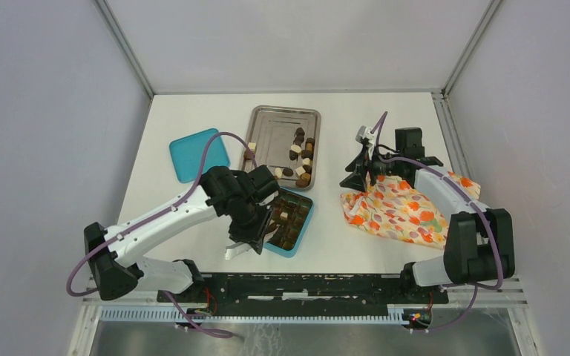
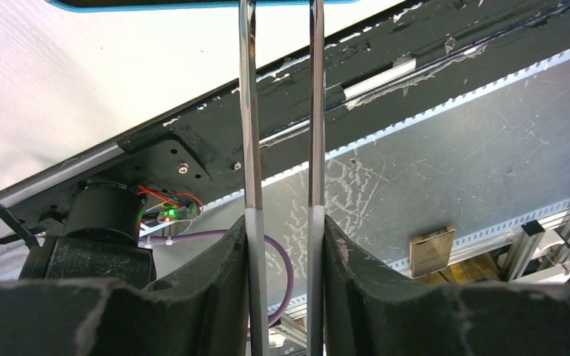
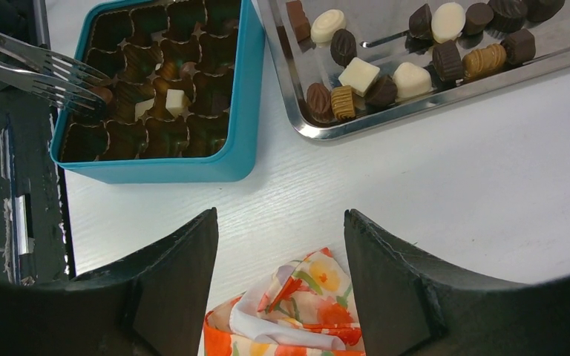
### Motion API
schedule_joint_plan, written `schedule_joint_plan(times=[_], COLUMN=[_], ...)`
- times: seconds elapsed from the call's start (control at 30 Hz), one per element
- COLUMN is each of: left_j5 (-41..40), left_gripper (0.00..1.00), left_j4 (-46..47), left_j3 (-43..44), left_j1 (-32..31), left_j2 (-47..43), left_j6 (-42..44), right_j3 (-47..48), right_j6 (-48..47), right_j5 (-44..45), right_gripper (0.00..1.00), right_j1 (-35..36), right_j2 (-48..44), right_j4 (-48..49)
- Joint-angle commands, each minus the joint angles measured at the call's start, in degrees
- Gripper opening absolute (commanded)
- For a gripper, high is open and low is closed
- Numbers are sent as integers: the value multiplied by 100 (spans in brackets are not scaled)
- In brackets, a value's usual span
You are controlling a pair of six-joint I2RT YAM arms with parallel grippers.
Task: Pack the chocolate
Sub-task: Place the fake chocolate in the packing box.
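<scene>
The chocolate (image 3: 358, 75) lies in two places. Most of it sits loose in the steel tray (image 3: 445, 100), a scatter of dark brown, mid-brown and cream-white pieces gathered toward one end. A few pieces, among them two white cubes, rest in compartments of the teal box (image 3: 156, 169), which stands on the table just beside the tray, on the side nearer the arms. The forked tips of a pair of metal tongs (image 3: 37, 70) reach in over the box's near corner, down among the compartments; whether they pinch a piece cannot be told. The left gripper (image 2: 285, 237) is clamped on the tongs, its two fingers pressing the thin steel blades from either side so that they run close and nearly parallel. The right gripper (image 3: 280, 219) hangs above bare table (image 3: 453, 185) with its fingers spread wide and nothing between them, just above the edge of the orange floral cloth (image 1: 397, 211), which lies crumpled on the right side. The teal lid (image 1: 197, 154) lies flat to the left of the tray, apart from the box.
</scene>
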Motion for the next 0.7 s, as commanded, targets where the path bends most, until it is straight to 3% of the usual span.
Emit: schedule_joint_plan(times=[0.0,0.2,0.67], left_j5=[-126,-324,-407], left_gripper=[5,9,29], left_j4=[-98,-308,-469], left_j3=[449,471,530], left_j1=[-182,-296,-512], left_j2=[138,206,422], left_j6=[-102,-147,-193], right_j3=[-59,-122,-95], right_j6=[40,8,17], right_j5=[37,72,82], right_gripper=[69,69,69], right_j1=[33,34,38], right_j2=[-220,-278,-292], right_j4=[233,233,228])
